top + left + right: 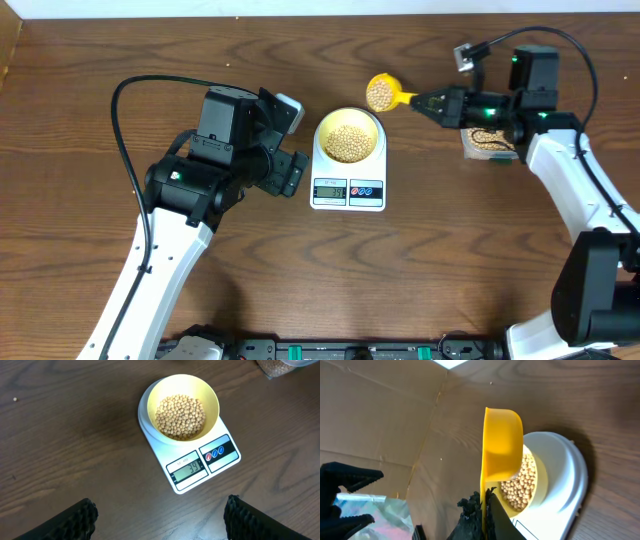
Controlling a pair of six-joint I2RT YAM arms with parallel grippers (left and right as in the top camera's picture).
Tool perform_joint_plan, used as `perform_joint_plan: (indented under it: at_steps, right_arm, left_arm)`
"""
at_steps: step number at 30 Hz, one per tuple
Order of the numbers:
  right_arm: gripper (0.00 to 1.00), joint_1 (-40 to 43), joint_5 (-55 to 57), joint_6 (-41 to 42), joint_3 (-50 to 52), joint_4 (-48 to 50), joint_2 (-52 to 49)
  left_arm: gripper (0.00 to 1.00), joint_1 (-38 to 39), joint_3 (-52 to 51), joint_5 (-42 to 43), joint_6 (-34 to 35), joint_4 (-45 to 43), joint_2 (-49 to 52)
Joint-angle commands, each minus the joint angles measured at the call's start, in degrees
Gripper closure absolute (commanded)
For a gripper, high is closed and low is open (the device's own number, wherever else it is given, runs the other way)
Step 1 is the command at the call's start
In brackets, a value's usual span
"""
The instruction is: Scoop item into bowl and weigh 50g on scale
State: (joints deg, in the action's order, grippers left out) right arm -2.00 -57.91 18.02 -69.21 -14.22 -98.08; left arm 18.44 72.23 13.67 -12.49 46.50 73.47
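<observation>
The white scale (348,190) stands mid-table with the pale yellow-green bowl (349,124) on its platform, filled with tan beans (349,142). In the left wrist view the scale (220,455) reads 39 and the bowl (210,395) holds beans (180,416). My right gripper (437,101) is shut on the handle of a yellow scoop (381,93) full of beans, held just right of and behind the bowl. In the right wrist view the scoop (502,445) is above the bowl's edge (540,477). My left gripper (160,520) is open and empty, left of the scale.
A clear tub of beans (487,142) sits at the right under my right arm; its corner shows in the left wrist view (280,366). My left gripper's black fingers (345,480) and a foil bag (375,517) show in the right wrist view. One stray bean (15,399) lies on the table.
</observation>
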Motion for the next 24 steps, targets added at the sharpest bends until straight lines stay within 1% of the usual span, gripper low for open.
perform_joint_plan:
  at_steps: [1,3,9,13,20,24]
  right_arm:
    - [0.99,-2.4,2.1,0.3,0.1,0.3,-0.5]
    - [0.99,-4.2,4.1,0.0,0.1,0.3,-0.5]
    - [0.99,-7.9,5.4,-4.6,0.1,0.3,-0.5]
    - [0.99,-8.2,5.5,-5.4,0.1,0.3,-0.5]
    - [0.99,-8.2,5.5,-12.7,0.1,-0.8,-0.5]
    - [0.99,-8.2,5.5,-14.3,0.1,-1.0,-0.5]
  left_arm:
    - [0.17,-0.2,0.0,0.7,-0.8,0.2,0.2]
    - [0.17,-0.2,0.0,0.7,-0.7,0.2,0.2]
    - [0.17,-0.2,0.0,0.7,-0.8,0.2,0.2]
    - [0.17,-0.2,0.0,0.7,-0.7,0.2,0.2]
    - [0.17,-0.2,0.0,0.7,-0.7,0.2,0.2]
    - [0.17,-0.2,0.0,0.7,-0.8,0.2,0.2]
